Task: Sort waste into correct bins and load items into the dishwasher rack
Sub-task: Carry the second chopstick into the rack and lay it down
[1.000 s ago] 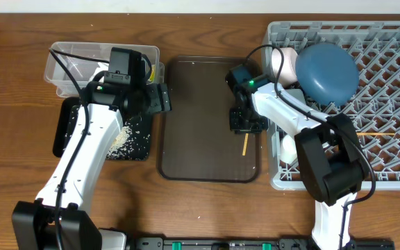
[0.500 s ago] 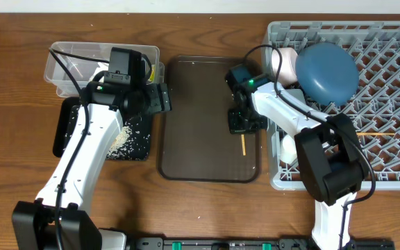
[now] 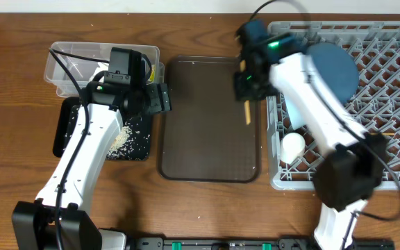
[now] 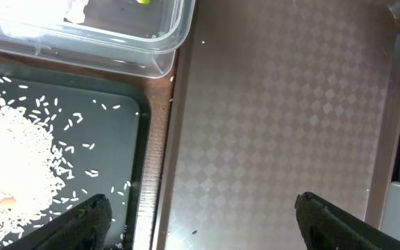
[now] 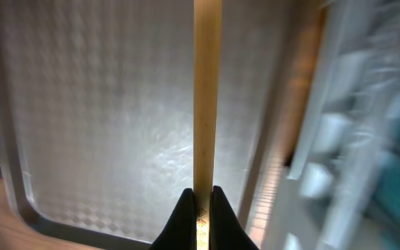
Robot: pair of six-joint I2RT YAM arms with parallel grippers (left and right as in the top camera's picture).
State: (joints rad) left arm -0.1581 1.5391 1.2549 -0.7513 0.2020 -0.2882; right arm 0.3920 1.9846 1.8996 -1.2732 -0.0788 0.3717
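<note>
**Right tool pinched on a chopstick over the brown tray; left tool spread and bare**

At the far left of the wooden desk (image 3: 5,139) stood the clear tub (image 3: 60,69), holding something white and crumpled and a small yellow-green scrap against its right wall. Just in front of it lay the black tray (image 4: 120,142), touching or nearly touching the tub's near wall. A heap of white rice (image 4: 9,167) sat on the tray, with loose grains scattered toward its right edge.

The left tool (image 4: 201,212) hung over the seam between the black tray and the brown tray (image 3: 207,149). Its two fingers were set wide apart, one over each tray, and nothing was between them.

The brown tray filled the middle of the desk, just beside the black tray on one side and the rack (image 3: 394,38) on the other.

Over the brown tray's right side was the right tool (image 5: 200,208), close to the rack's left wall. Its fingertips were pressed together around the middle of a chopstick (image 5: 205,90). The stick ran straight out from the tool above the tray's patterned floor. Whether its far tip touched the tray could not be told.

In the rack, the dark-blue plate (image 3: 337,66) leaned among the pegs near the far left corner. A small white cup (image 3: 292,144) sat by the left wall, nearer the front.
</note>
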